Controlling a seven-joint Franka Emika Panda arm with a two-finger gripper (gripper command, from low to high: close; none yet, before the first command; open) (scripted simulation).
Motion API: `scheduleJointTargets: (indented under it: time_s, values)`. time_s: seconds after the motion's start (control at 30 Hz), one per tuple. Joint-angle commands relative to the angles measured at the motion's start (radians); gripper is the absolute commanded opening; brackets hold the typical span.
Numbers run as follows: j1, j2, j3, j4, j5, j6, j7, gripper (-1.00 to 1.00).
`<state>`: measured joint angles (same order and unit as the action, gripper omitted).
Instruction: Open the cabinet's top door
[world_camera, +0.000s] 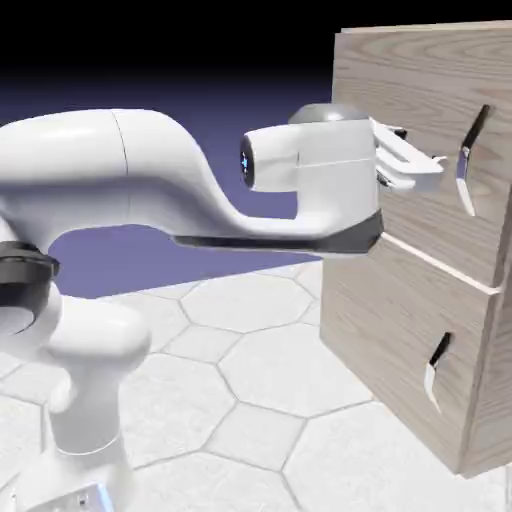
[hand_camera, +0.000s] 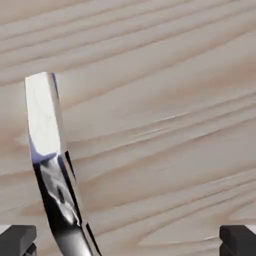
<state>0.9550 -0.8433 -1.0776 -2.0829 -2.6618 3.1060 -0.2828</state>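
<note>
The cabinet (world_camera: 400, 330) is a light-wood box at the exterior view's right. Its top door (world_camera: 425, 120) is the upper panel and looks shut flush, with a slanted dark-and-white handle (world_camera: 468, 160). My gripper (world_camera: 425, 167) points at that panel, its tips just left of the handle and not touching it. The jaws stand open with nothing between them. In the hand view the door's wood grain (hand_camera: 165, 100) fills the picture. The handle (hand_camera: 52, 165) runs down the left side, just inside the left fingertip (hand_camera: 17, 240).
The lower panel (world_camera: 395, 350) carries a shorter slanted handle (world_camera: 436, 372). A pale seam (world_camera: 440, 262) divides the two panels. The arm's forearm (world_camera: 200, 190) stretches across from the left above the white hexagon-tiled floor (world_camera: 250, 380).
</note>
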Motion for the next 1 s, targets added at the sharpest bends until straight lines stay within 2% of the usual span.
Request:
scheduleJointTargets:
  time_s: [0.0, 0.1, 0.3, 0.33, 0.97]
  values:
    - [0.015, -0.004, -0.018, 0.012, -0.044, 0.001, -0.017, 0.00]
    - [0.041, -0.012, -0.047, 0.032, -0.116, 0.003, -0.045, 0.00]
    - [0.235, 0.037, -0.175, 0.168, -0.122, -0.013, -0.045, 0.00]
    - [0.235, 0.037, -0.175, 0.168, -0.122, -0.013, -0.045, -1.00]
    - [-0.417, 0.004, 0.325, -0.298, 0.169, -0.249, -0.103, -1.00]
